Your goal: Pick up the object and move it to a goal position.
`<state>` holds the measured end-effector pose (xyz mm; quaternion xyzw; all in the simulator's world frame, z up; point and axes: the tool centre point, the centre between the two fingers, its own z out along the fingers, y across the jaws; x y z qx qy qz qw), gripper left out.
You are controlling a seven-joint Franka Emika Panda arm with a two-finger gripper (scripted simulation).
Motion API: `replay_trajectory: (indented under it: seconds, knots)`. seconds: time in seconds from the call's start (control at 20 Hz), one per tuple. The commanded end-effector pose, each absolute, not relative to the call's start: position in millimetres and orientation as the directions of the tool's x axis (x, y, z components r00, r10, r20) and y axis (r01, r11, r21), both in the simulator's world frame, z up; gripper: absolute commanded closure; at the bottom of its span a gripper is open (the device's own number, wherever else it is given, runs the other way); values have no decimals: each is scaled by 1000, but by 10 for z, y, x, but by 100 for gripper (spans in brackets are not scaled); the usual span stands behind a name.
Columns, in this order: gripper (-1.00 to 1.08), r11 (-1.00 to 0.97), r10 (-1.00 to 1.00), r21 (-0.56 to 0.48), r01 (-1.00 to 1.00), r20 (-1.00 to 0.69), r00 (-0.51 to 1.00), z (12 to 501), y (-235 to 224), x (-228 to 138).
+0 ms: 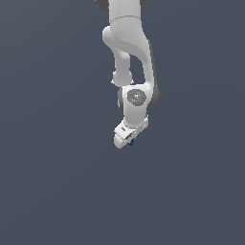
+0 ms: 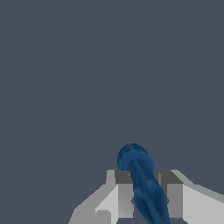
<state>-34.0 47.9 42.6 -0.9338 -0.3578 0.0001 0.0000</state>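
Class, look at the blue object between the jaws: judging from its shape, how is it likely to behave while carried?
The object looks round and elongated, so it may pivot or slip between the flat jaws. It keeps its shape, so it is probably stiff. It is tiny beside the gripper, so likely light.

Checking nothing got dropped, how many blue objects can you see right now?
1. The dark blue object sits between the fingers of the hand, showing just beneath it in the exterior view. Others could be hidden behind the arm.
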Motion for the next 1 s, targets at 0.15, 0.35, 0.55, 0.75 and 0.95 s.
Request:
replay_trajectory:
  seconds: [0.15,0.35,0.55,0.75,0.95]
  knots:
    - [108,-744,668,0,668,0,744,427,477,-338]
    - [108,-744,668,0,668,0,744,485,406,-303]
    - [108,-744,668,0,668,0,744,619,246,-222]
    - [108,-744,669,-1,669,1,744,819,3,-100]
    - [108,-743,669,-1,669,1,743,1063,-292,51]
